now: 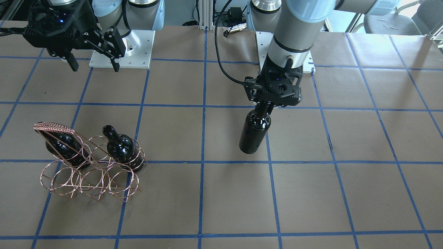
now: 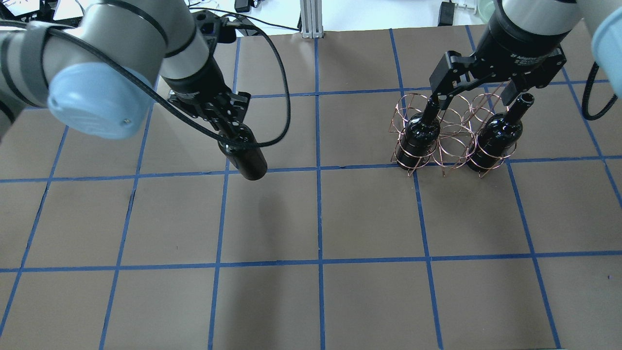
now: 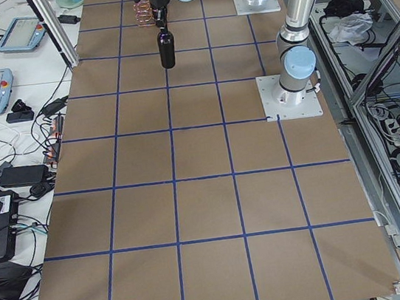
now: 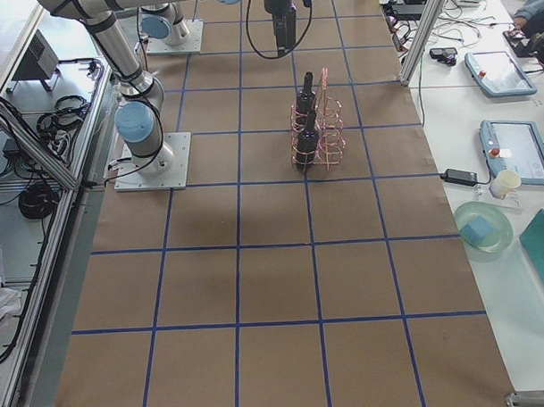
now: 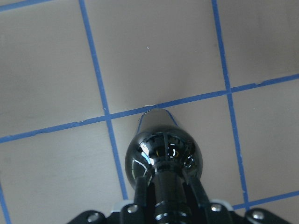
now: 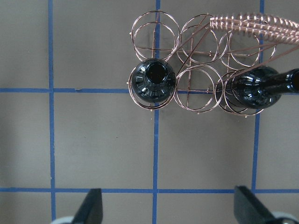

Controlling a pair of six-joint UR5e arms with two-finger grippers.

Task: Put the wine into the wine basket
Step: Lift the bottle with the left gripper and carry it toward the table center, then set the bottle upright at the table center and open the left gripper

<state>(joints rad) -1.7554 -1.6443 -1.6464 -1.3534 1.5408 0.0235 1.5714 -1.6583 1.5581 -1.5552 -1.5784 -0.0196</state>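
Bottle gripped upright by its neck in left end effector, well apart from basket, likely so it drops in straight; right end effector spread wide, empty, above basket.

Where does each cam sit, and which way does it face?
Front-facing: across the table, facing the robot; both arms, left gripper on the wine.
Overhead: behind the shoulders, looking down; both arms.
Exterior left: robot's-left table end; left arm nearer.
Exterior right: opposite end; right arm nearer.
Left wrist: straight down the wine; finger bases.
Right wrist: down onto the wine basket; right gripper fingertips.
Shared: front-facing and overhead both show the wine basket.
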